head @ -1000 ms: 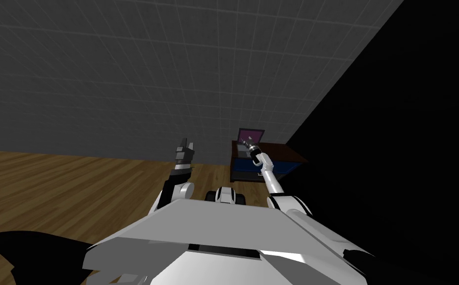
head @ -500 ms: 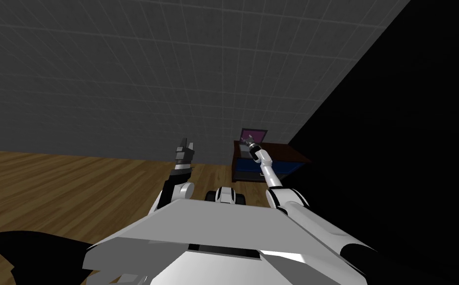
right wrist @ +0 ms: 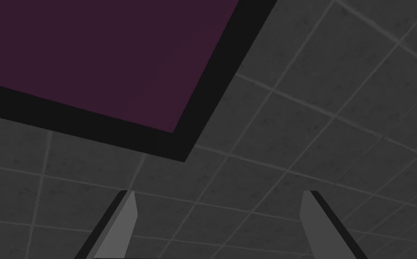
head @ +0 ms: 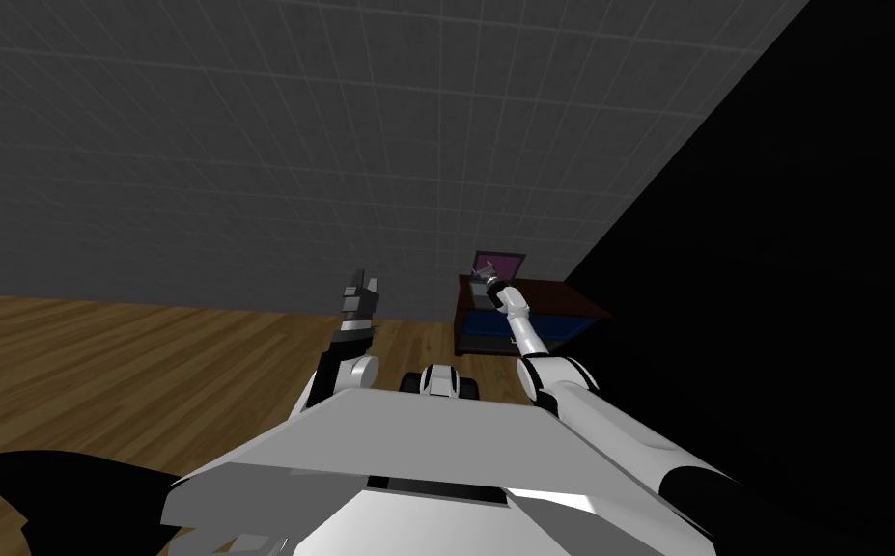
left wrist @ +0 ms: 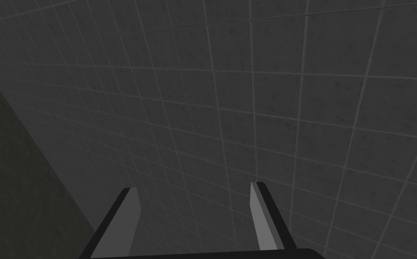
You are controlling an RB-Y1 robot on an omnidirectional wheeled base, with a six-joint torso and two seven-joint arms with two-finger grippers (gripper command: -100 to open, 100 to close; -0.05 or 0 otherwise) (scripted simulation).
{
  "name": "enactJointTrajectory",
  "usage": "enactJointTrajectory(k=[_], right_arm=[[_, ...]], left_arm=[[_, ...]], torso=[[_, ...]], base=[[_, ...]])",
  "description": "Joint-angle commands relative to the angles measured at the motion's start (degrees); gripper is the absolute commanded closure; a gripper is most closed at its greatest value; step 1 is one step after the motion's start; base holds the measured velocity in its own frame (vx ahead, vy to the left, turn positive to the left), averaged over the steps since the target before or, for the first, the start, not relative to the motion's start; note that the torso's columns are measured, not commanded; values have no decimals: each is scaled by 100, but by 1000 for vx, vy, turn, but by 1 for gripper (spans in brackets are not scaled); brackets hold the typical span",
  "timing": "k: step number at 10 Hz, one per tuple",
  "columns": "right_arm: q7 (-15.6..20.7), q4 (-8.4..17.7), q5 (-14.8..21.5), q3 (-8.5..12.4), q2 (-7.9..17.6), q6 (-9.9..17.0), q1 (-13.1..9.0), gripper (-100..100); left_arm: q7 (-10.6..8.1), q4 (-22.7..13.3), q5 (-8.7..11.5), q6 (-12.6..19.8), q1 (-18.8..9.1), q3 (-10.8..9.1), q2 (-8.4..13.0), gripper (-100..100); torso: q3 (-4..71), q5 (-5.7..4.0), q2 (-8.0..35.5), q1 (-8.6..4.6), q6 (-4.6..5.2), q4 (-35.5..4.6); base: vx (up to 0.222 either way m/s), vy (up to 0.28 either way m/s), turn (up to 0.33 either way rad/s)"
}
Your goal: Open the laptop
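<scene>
Purple screen with a black bezel faces the right gripper, so the laptop reads as already open, lid near upright. It sits on a dark red-brown cabinet against the grey tiled wall, roughly 1 o'clock from me. Right gripper is at the laptop's 7 o'clock, close in. Claw spread, nothing between the blades. Bezel corner is ahead of them, not between them. Contact with the lid: can't tell. Left gripper is parked at 9 o'clock of the right one, well apart, blades spread too, empty.

Risks, my read: right arm looks near full stretch, so little margin. Any further push on the lid could over-rotate the hinge or shove the laptop back into the wall. Pulling out low could clip the base.

Vs 1 s ago: whole head picture slid slightly, so that's my own move, not the laptop's. Right arm has stretched further forward. Screen angle looks the same. Left arm unchanged.
</scene>
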State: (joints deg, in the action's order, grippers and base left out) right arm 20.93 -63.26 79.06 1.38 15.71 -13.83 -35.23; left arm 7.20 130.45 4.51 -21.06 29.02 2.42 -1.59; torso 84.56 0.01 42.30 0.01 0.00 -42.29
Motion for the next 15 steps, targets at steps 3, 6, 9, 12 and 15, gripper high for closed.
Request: enactJointTrajectory(k=[3,6,9,12,15], right_arm=[[104,595,746,77,100,167,-485,-100],[207,1084,1254,164,176,307,-877,-100],[251,1338,1597,206,214,373,-1053,-100],[290,1555,1843,247,252,436,-1214,-100],[355,1935,2274,320,326,550,-1491,-100]], left_arm=[[0,0,0,0,0,0,0,0],[0,0,0,0,0,0,0,0],[0,0,0,0,0,0,0,0],[0,0,0,0,0,-1,1,0],[0,0,0,0,0,0,0,0]], torso=[[3,0,-5,-1,0,1],[1,-1,-1,-5,0,0],[2,-1,-3,-1,0,1],[-1,-5,2,-15,1,-1],[3,3,-5,8,-1,2]], base=[[8,62,-3],[10,63,-4],[15,58,-4],[4,15,-2],[15,63,-5]])
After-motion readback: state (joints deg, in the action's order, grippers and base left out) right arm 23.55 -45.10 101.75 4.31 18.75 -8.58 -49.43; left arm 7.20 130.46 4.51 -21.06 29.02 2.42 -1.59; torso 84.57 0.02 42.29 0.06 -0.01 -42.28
